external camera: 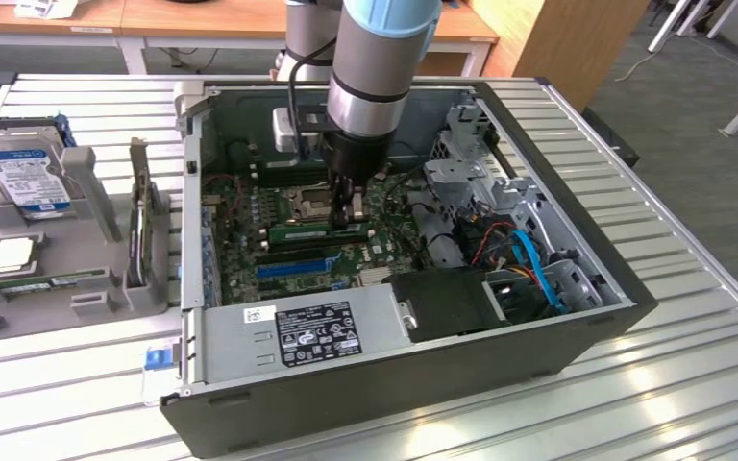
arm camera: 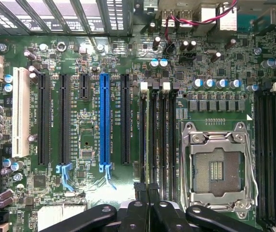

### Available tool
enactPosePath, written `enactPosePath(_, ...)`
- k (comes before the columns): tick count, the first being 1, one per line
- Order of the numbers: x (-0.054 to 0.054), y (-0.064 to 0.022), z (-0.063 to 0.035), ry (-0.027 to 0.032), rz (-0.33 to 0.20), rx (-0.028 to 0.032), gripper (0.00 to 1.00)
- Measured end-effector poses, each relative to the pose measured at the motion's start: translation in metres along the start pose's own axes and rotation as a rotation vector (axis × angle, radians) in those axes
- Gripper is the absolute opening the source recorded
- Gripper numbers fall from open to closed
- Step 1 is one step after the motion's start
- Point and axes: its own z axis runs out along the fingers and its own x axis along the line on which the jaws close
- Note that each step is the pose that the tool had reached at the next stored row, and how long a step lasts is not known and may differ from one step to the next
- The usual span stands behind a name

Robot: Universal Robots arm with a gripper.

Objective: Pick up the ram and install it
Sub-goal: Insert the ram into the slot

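Exterior view: slatted bench carries open PC case, motherboard exposed. Arm hangs into the case. Jaws nearly shut, pinching the ram by its top edge. Ram sits level, low over the board, just beside the empty CPU socket. Wrist view: stick seen edge-on, lined along one of the memory slots; cannot tell if touching. Step, I'd judge: insertion, pick done. Seating calls for keeping it square to the slot, notch matched, straight downward push, end clips open.
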Motion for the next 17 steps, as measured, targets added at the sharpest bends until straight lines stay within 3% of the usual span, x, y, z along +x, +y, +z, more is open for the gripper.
enactPosePath(17, 0.0002, 0.0000, -0.0001, 0.0005, -0.008, -0.0004, 0.12)
